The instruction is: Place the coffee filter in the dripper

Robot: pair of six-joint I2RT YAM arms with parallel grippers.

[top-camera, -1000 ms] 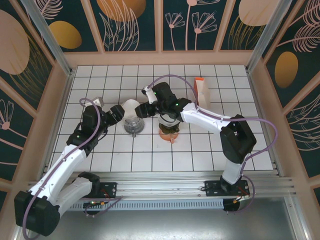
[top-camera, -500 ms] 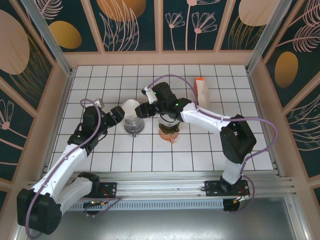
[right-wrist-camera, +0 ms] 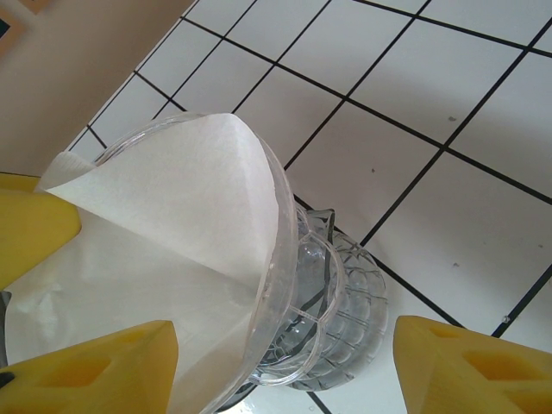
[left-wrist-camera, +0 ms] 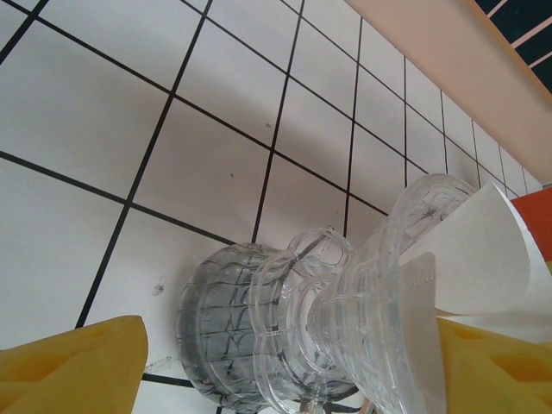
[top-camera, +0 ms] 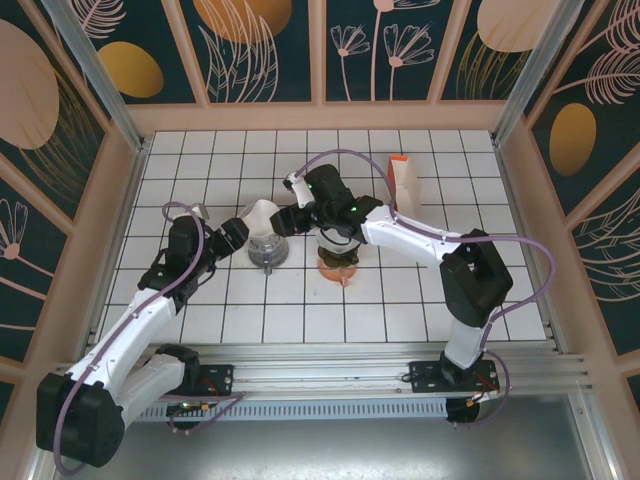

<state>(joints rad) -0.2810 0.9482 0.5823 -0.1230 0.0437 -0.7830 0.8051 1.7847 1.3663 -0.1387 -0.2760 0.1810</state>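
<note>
Our left arm (top-camera: 140, 320) has nudged slightly beside the dripper (top-camera: 266, 250), left jaws released astride it, right jaws likewise spread around it, coffee filter (right-wrist-camera: 164, 190) seated inside, poking past its rim.

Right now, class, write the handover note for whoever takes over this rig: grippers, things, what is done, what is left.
Left gripper: open, fingers either side of the dripper.
Right gripper: open, astride the dripper's cone.
Coffee filter: in the dripper's cone, its edge standing past the rim.
Done: filter placed, as far as can be judged.
Left: check that it sits snug, then back both arms away.
</note>
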